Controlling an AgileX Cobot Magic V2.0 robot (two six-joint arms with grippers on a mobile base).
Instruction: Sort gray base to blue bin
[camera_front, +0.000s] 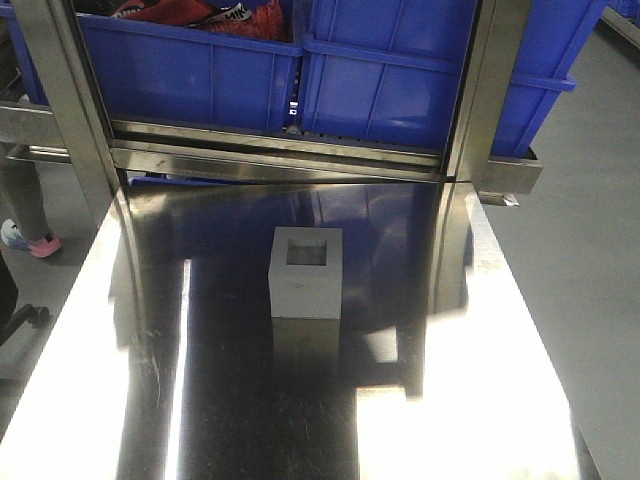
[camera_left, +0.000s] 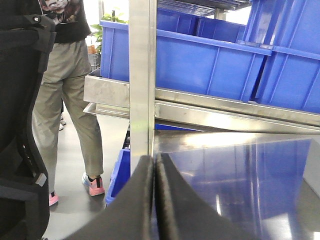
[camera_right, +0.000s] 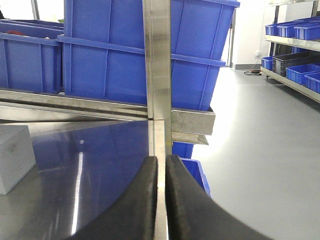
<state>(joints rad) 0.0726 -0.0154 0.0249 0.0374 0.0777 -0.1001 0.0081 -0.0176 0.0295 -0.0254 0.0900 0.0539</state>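
My left end effector (camera_left: 154, 167) is closed down, its two black fingers pressed together with nothing between them. My right end effector (camera_right: 161, 167) is narrowed to a thin slit and also holds nothing. Both wrist views look out low across the polished stainless-steel worktop (camera_front: 480, 400).

The gray base (camera_front: 306, 272), a matte boxy block with a square recessed opening in its top face, stands upright near the middle of the worktop. It is apart from both of my end effectors. In my right wrist view, one plain side of it shows at the left edge.

Behind the block, a steel rack (camera_front: 280, 150) runs along the far edge of the worktop and carries crates. The blue bin (camera_front: 400, 95), a deep bright-blue plastic crate with a thick rim, sits on the rack behind the base and a little to the right. A second blue crate (camera_front: 190, 70) beside it holds red-and-black items (camera_front: 200, 15).

In my left wrist view, a person in khaki trousers and pink shoes (camera_left: 75, 90) stands on the floor beside the rack.
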